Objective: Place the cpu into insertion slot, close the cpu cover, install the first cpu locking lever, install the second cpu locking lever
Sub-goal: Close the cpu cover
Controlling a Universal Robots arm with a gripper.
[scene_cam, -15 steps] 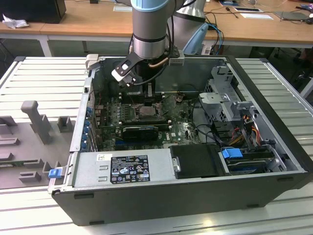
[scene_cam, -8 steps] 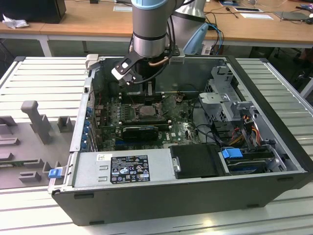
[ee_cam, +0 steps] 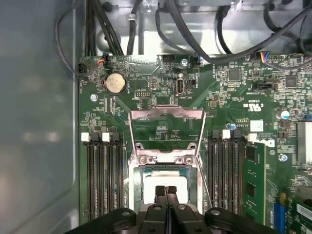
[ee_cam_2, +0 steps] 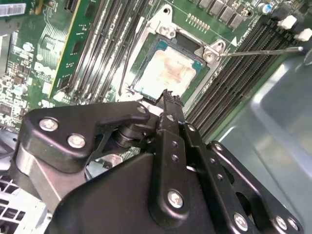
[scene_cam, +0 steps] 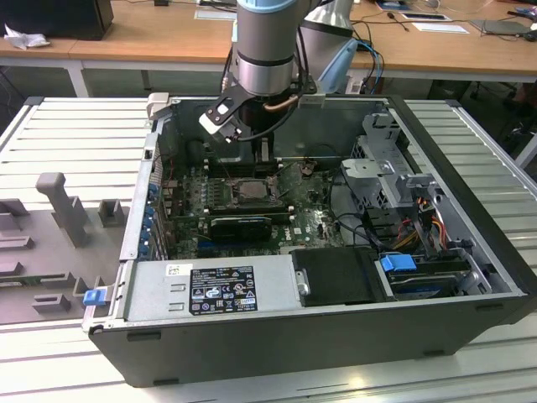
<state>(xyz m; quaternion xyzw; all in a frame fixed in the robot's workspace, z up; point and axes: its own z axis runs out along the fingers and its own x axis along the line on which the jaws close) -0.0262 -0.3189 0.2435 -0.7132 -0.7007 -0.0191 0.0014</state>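
Observation:
The cpu [ee_cam_2: 168, 73] lies flat in the insertion slot [ee_cam_2: 191, 48], its pale silver-beige face up; the first wrist view has the cpu [ee_cam: 146, 187] there too. Hinged up and open, the cpu cover [ee_cam: 165, 113] stands at the slot's far edge. One thin locking lever [ee_cam_2: 258, 51] sticks out sideways, unlatched; the other lever [ee_cam: 204, 183] runs beside the slot. My gripper [ee_cam: 165, 191] is shut with nothing in it, its tips just above the chip's near edge. In the exterior view the gripper [scene_cam: 256, 143] hangs inside the case over the insertion slot [scene_cam: 243, 190].
Long black memory slots [ee_cam: 102, 175] flank the socket on both sides. A black expansion card [scene_cam: 242, 225] lies in front of it, the power supply [scene_cam: 210, 290] nearer still. Cables [scene_cam: 352, 210] and a drive cage [scene_cam: 394, 168] crowd the exterior view's right. A coin battery [ee_cam: 115, 83] sits beyond the cover.

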